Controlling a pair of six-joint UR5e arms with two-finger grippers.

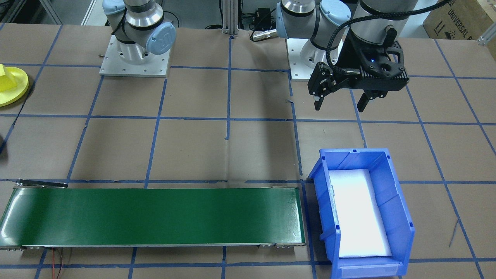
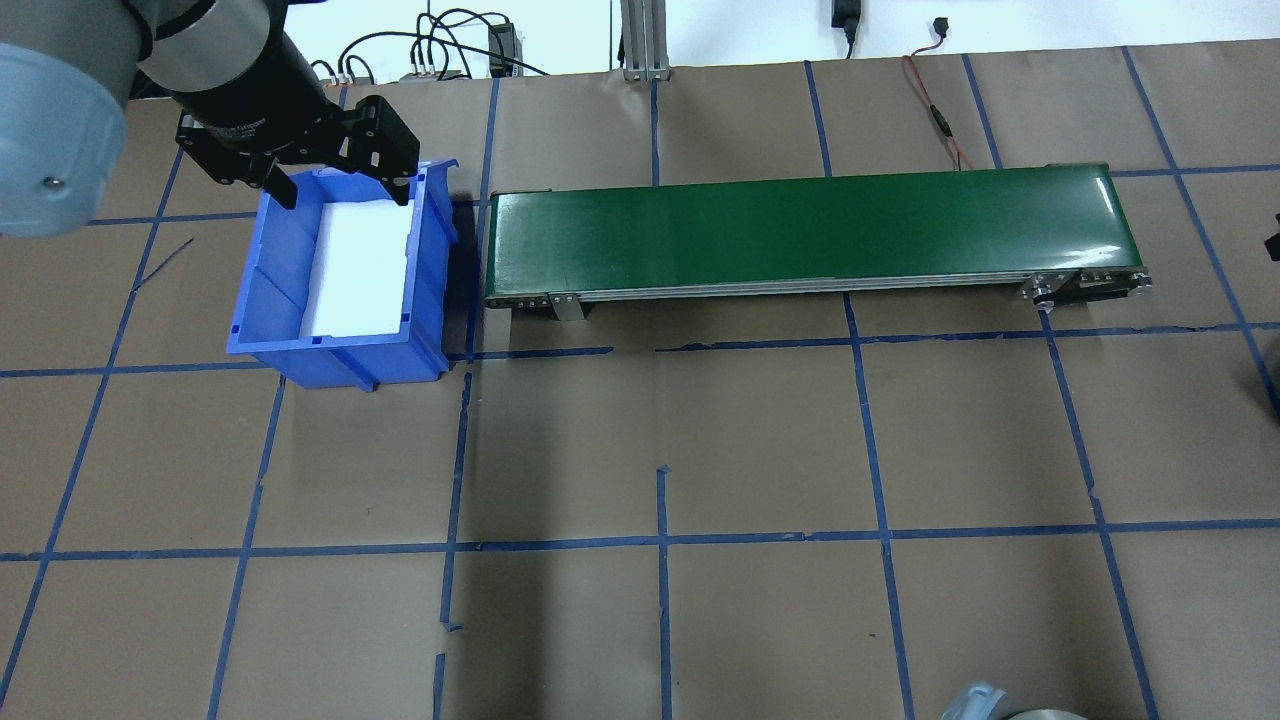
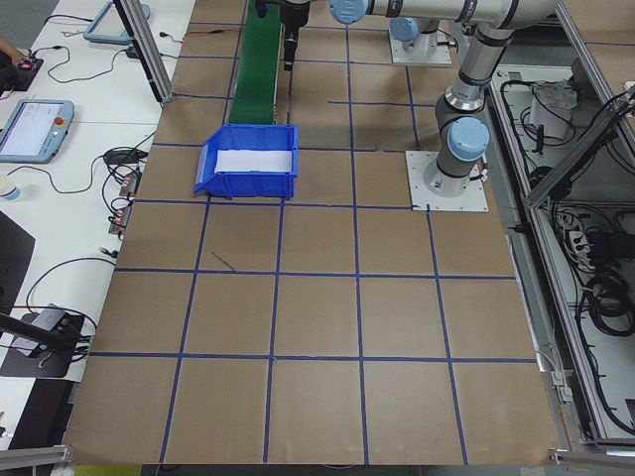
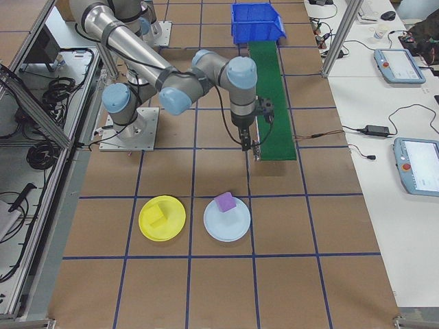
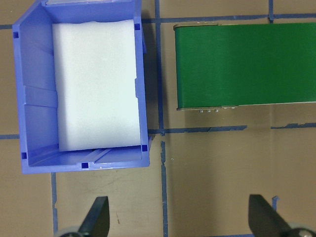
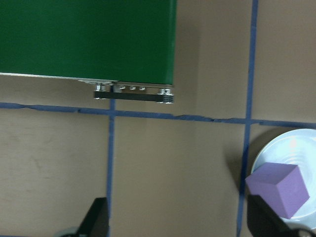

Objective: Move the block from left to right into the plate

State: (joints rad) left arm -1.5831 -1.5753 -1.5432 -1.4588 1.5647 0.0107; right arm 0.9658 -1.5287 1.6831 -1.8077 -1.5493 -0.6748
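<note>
The yellow plate [image 4: 148, 230] lies on the table at the robot's far right, with a yellow block [image 4: 159, 216] in it; both show at the edge of the front view too, plate [image 1: 16, 90] and block [image 1: 5, 75]. Beside it a purple block [image 4: 225, 201] rests on a pale plate [image 4: 232, 227]. My right gripper [image 4: 250, 145] hangs open and holds nothing, near the conveyor's end, with the purple block [image 6: 279, 188] at its lower right. My left gripper [image 1: 340, 104] is open with nothing in it, above the table just on the robot's side of the blue bin [image 1: 399, 217].
The blue bin [image 2: 265, 300] holds a white foam liner [image 2: 360, 265]. A long green conveyor [image 2: 800, 225] runs between the bin and the plates. Brown paper with blue tape lines covers the table. The arm bases [image 1: 135, 58] stand at the robot's edge.
</note>
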